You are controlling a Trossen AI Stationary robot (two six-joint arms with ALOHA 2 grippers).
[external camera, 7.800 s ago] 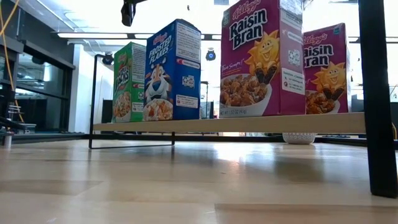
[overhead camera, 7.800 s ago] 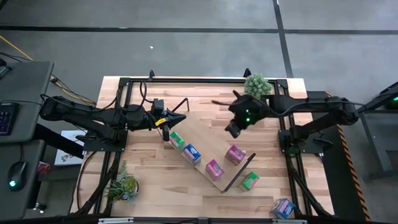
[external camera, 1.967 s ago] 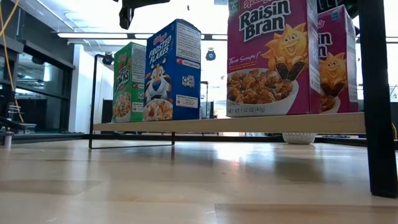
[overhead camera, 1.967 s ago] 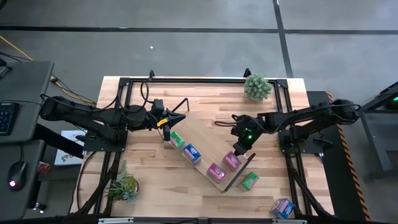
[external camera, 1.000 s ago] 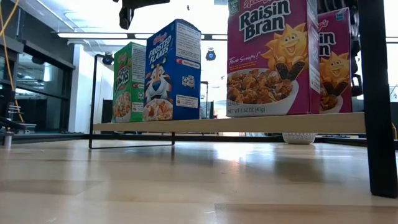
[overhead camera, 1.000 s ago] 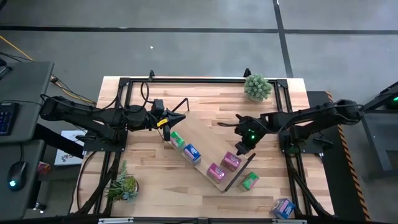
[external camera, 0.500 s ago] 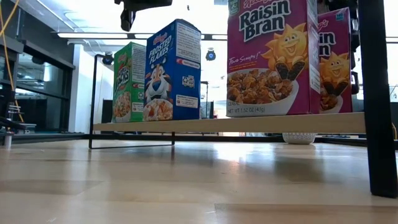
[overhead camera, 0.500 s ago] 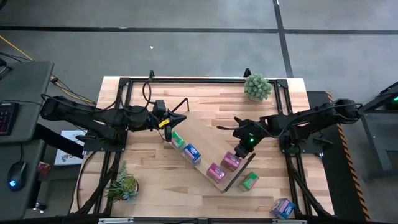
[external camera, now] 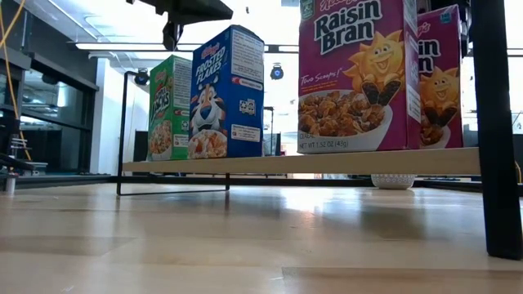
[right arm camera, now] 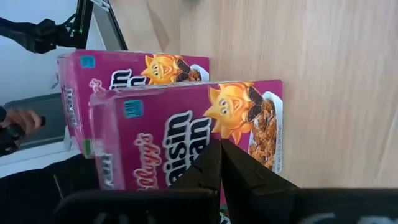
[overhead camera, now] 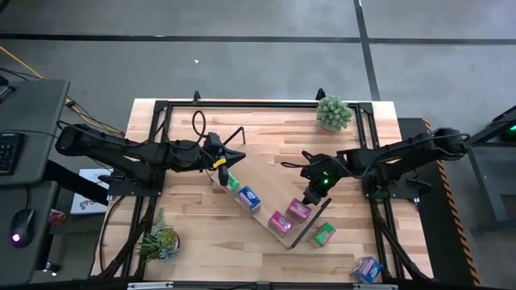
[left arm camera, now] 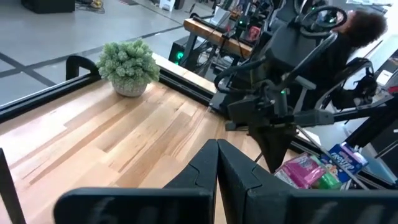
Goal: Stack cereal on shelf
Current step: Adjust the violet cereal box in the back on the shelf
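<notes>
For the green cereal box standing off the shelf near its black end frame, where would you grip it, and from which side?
From straight above, across its two long edges. The green cereal box stands upright on the table, top face up, so its narrow width suits the fingers. The shelf's end frame stands close beside it, so a sideways approach looks cramped.

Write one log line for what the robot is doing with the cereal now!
shelf: four cereal boxes | right pincer: shut, at pink box | left pincer: shut, by green box | off shelf: green, blue
</notes>
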